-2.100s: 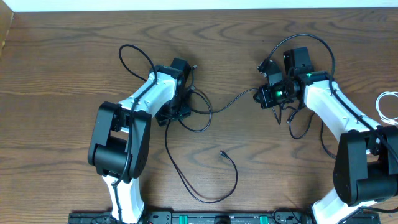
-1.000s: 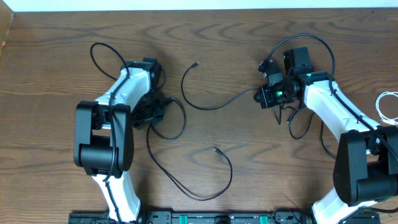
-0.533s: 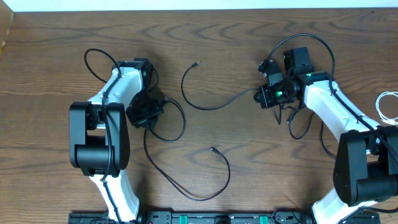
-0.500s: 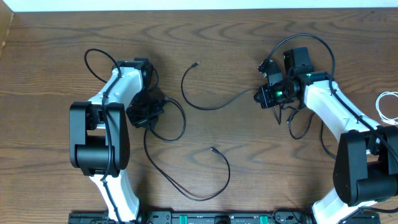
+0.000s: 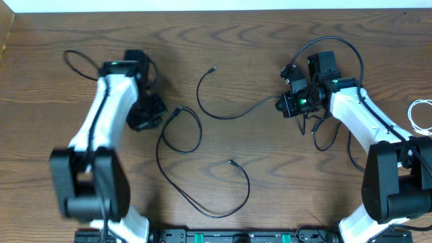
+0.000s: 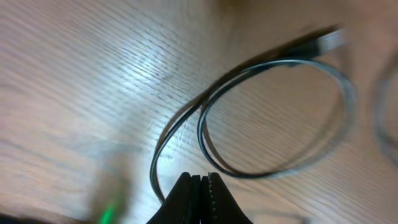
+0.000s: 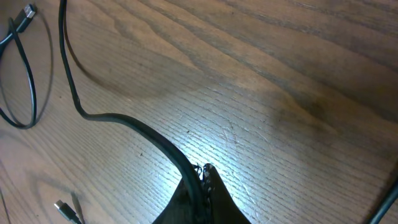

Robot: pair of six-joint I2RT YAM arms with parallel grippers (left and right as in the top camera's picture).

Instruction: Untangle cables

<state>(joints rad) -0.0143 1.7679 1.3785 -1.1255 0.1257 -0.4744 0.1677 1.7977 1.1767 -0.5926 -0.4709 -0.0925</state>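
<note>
Overhead, right hand grasps one cable; left hand, clenched on nothing, should reopen, take the loop just beside it, and draw away slowly.

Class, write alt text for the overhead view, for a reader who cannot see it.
Above a wooden table, the right gripper pinches one end of a curved black cable. The left gripper hangs beside a separate looped black cable, apart from it.
</note>
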